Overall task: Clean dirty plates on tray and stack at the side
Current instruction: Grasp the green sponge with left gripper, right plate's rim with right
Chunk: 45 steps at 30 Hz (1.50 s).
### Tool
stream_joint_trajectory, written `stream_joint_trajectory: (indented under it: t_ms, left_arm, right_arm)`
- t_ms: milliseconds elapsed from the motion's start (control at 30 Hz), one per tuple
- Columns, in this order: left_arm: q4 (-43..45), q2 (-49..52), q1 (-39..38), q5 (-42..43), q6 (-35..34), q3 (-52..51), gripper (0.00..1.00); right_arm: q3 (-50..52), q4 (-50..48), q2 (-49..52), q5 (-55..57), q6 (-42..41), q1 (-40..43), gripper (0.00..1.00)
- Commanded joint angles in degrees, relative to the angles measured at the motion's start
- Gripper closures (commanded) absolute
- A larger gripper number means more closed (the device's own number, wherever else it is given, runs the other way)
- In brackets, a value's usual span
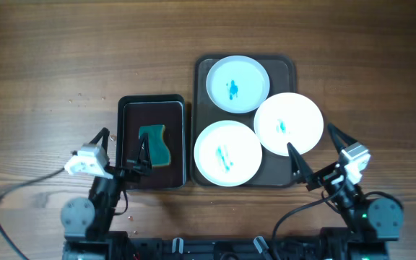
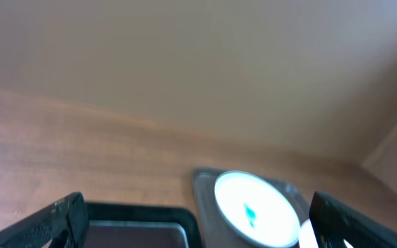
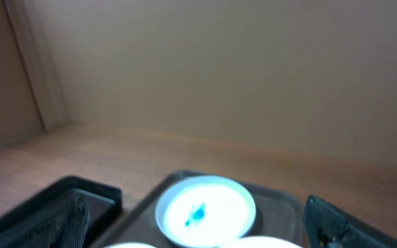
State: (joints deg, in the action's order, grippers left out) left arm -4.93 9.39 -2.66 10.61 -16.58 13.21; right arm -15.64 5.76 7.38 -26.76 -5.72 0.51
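Both pairs of fingers splayed wide, grasping nothing: left gripper [image 1: 125,141] straddles the small black tray's [image 1: 150,99] near left edge, teal sponge [image 1: 155,144] just beside its right finger; right gripper [image 1: 310,136] at the large tray's [image 1: 202,112] near right corner. Three white plates on that tray (each smeared blue-teal at centre): right plate [image 1: 289,123] directly ahead of the right fingers, near-left plate [image 1: 227,152] to their left, far plate [image 1: 237,84] beyond.

Black-and-white arms [image 1: 100,201], black end effectors [image 1: 123,141] [image 1: 310,137], white wrist modules [image 1: 89,160], cables [image 1: 20,186].
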Motion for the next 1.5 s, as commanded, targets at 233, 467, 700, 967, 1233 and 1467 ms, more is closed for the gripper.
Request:
stream_joint_trajectory:
  t_ms: [233, 467, 700, 967, 1233, 1467]
  left_arm:
    - [-35.32, 41.09, -0.35, 8.00, 0.79, 45.90, 0.00]
    - [-53.57, 59.43, -0.35, 8.02, 0.96, 62.05, 0.00]
    - [-60.41, 67.63, -0.61, 7.37, -2.25, 61.44, 0.00]
    - [-58.21, 76.11, -5.35, -2.21, -9.66, 50.73, 0.11]
    - [-48.59, 85.09, -10.60, -11.43, -16.76, 43.06, 0.32]
    - [-42.10, 92.19, -10.93, -9.20, -16.72, 42.97, 0.80]
  right_arm:
    - [-39.21, 33.62, 36.44, -1.14, 1.01, -0.24, 0.00]
    - [-53.99, 46.99, 54.16, -3.32, -1.38, -0.24, 0.00]
    - [-53.59, 51.41, 62.84, -10.34, -8.59, -0.46, 0.11]
    - [-47.71, 54.05, 64.37, -3.48, -8.50, -8.13, 0.30]
    - [-43.21, 51.76, 64.41, 1.88, -14.62, -17.86, 0.35]
    - [-43.15, 50.40, 64.41, 3.91, -17.05, -19.04, 0.35]
